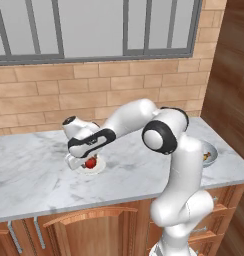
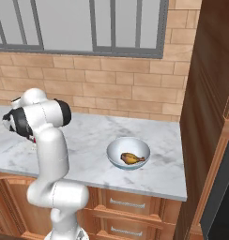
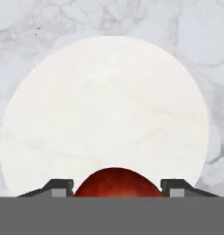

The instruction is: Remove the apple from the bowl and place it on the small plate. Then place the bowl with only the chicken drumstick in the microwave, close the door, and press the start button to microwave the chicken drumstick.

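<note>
The marble counter [image 1: 39, 175] is stretching out beneath and to every side of the claw [image 1: 89, 162], which is hanging low over its left part in the left base view. The white arm [image 1: 139, 120] is reaching over from the claw's right and bending down to it. Well off to the claw's right, near the counter's far end, the bowl [image 2: 128, 152] is sitting upright on the marble, pale grey-blue and shallow. Directly under the claw, the small plate [image 3: 104, 114] is lying flat on the counter, its cream-white face spreading out ahead of the finger tips in the hand view. Inside the bowl, far from the claw, the chicken drumstick [image 2: 132, 158] is lying alone, golden-brown. The apple [image 3: 117, 182] is sitting between the claw's two finger tips, red and glossy, right above the plate; in the left base view it is showing just over the plate's surface. The claw is gripping the apple, with a finger tip pressing close on each flank.
</note>
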You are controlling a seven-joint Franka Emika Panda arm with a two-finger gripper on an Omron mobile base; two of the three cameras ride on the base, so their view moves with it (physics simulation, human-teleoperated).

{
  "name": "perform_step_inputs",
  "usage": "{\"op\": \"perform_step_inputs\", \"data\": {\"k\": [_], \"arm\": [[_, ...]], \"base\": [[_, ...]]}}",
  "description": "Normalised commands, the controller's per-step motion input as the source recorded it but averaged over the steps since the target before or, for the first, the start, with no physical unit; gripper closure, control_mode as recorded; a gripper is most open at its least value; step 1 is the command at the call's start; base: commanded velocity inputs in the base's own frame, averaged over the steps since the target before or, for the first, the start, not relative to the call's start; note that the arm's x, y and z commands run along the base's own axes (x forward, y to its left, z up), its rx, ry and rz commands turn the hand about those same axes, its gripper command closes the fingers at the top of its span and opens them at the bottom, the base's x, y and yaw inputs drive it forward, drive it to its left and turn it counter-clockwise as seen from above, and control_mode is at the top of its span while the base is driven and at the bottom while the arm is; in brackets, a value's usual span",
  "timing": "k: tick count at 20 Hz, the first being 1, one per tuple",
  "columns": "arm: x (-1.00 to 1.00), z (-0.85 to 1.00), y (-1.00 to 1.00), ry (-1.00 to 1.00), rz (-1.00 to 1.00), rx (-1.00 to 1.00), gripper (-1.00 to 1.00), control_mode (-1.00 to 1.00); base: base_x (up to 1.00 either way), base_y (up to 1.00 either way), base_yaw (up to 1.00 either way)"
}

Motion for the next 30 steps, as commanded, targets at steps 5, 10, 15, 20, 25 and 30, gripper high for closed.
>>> {"op": "perform_step_inputs", "data": {"k": [5, 10, 15, 20, 25, 30], "arm": [[-0.07, 0.0, -0.4, -0.04, 0.01, 0.07, -1.0, -1.0], [-0.27, 0.07, -0.16, -0.08, 0.03, 0.05, -1.0, -1.0], [-0.5, 0.78, -0.06, -0.26, 0.12, 0.04, -1.0, -1.0], [-0.6, 0.78, -0.6, -0.28, 0.0, 0.11, -1.0, -1.0], [-0.24, 0.66, -1.0, -0.09, -0.11, 0.21, -1.0, -1.0], [-0.04, 0.33, -1.0, -0.03, -0.07, 0.0, -1.0, -1.0]], "base": [[0.0, 0.0, 0.0], [0.0, 0.0, 0.0], [0.0, 0.0, 0.0], [0.0, 0.0, 0.0], [0.0, 0.0, 0.0], [0.0, 0.0, 0.0]]}}
